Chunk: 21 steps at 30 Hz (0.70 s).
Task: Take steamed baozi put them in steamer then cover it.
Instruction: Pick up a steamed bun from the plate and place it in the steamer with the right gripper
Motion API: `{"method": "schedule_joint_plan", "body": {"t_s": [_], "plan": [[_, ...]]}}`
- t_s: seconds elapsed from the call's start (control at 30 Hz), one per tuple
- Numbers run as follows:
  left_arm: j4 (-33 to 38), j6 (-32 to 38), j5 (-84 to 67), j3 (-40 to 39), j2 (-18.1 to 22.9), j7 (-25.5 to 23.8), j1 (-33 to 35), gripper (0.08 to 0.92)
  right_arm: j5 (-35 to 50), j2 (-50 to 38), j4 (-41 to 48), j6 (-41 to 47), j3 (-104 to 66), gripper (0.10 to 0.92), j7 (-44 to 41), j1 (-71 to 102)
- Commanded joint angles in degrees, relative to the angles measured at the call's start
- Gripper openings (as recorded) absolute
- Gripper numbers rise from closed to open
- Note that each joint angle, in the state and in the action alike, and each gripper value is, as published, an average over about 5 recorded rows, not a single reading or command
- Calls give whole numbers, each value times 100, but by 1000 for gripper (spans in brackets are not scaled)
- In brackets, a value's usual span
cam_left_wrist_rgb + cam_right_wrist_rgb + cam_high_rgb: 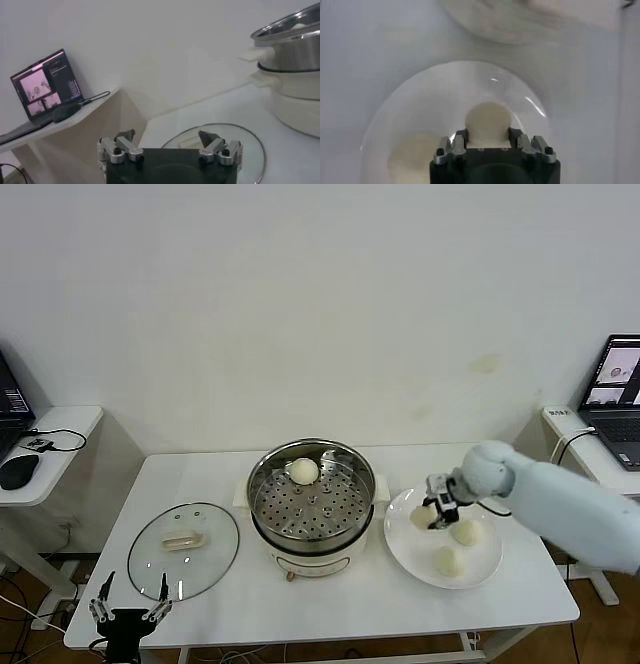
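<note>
One steamed baozi [303,471] sits on the perforated tray at the back of the steamer [312,506], which stands upright and uncovered at the middle of the tabletop [220,589]. Three more buns we count on the white plate [482,568] just to the steamer's right: one at the front [450,561], one toward the right [467,532], and one at the plate's left rear edge [424,515]. They're round, so no long axis to speak of. Our right tool [441,512] is down on that rear bun, fingers [516,136] clamped against its two sides. The glass lid [184,551] lies flat to the steamer's left, handle up. Our left tool [130,602] hangs at the front edge near the lid, fingers spread wide apart, holding nothing.
</note>
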<state>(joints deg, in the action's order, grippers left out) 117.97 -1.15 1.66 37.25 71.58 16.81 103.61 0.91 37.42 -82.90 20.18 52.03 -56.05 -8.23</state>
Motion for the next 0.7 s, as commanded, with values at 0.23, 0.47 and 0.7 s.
{"method": "schedule_joint_plan", "body": {"t_s": [0.23,0.47,0.7], "plan": [[77,-9,-5,-26,-69,-4,0,823,2228,507,-1017,926,1530,527,257,-3169],[104,-8,-26,33,-49,-1,-34,823,2996,2052,-613,1390,1849,534,670,-3139],[101,4,-38,141,-24,11,-51,823,2927,3495,452,1573,1740,535,946,-2354]]}}
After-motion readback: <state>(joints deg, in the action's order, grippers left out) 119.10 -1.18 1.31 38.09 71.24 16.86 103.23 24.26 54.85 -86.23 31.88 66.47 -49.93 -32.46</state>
